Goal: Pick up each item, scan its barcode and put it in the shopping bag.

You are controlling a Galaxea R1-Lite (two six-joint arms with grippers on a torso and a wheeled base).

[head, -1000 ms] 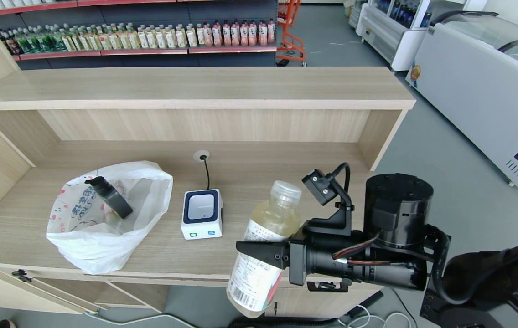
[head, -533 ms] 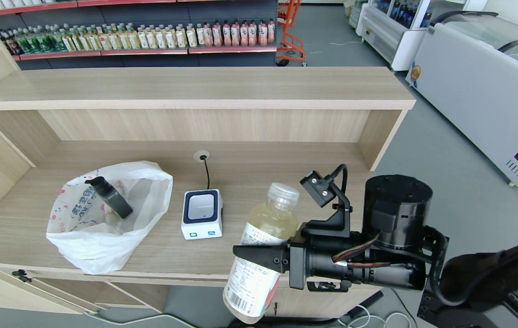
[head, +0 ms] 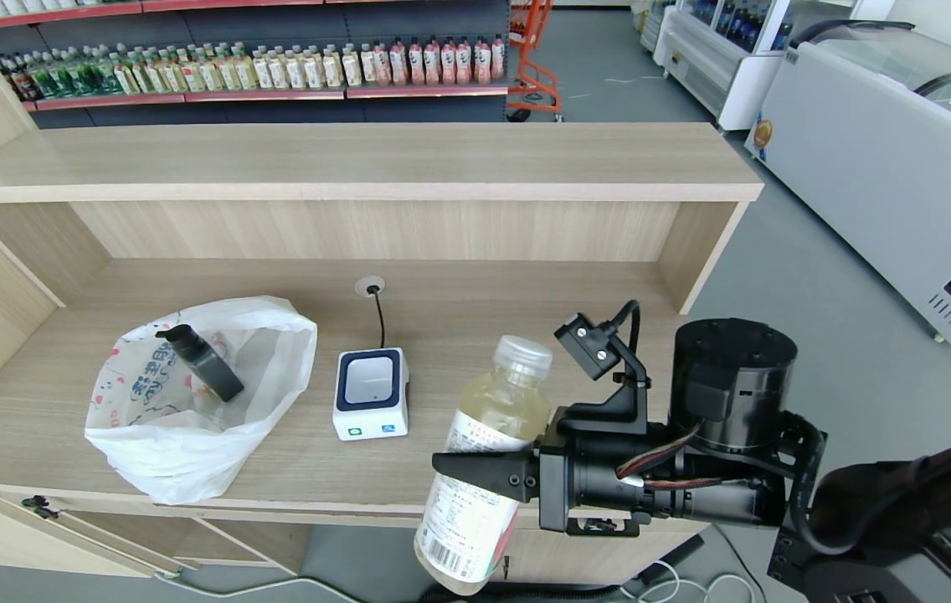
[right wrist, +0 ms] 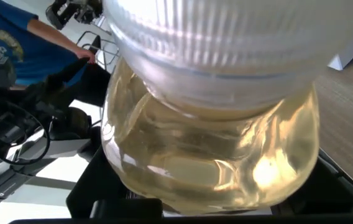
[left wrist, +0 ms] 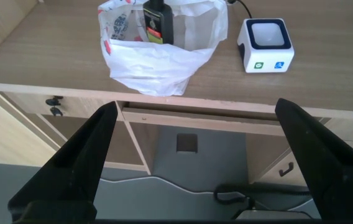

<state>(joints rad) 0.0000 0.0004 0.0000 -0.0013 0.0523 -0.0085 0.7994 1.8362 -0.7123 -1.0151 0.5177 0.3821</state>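
Shopping bag (head: 182,456) holds a dark pump bottle (head: 208,366); right gripper (head: 475,466) clamps the drink bottle (head: 502,409), left gripper (left wrist: 196,109) spread wide.

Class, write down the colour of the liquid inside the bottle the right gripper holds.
Pale yellow; the bottle shows it best in the right wrist view.

Pale drink bottle (head: 497,412) tilted in the air, black pump bottle (head: 206,365) inside white shopping bag (head: 182,456)

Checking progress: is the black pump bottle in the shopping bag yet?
In: the black pump bottle leans inside the open shopping bag, plastic around it.
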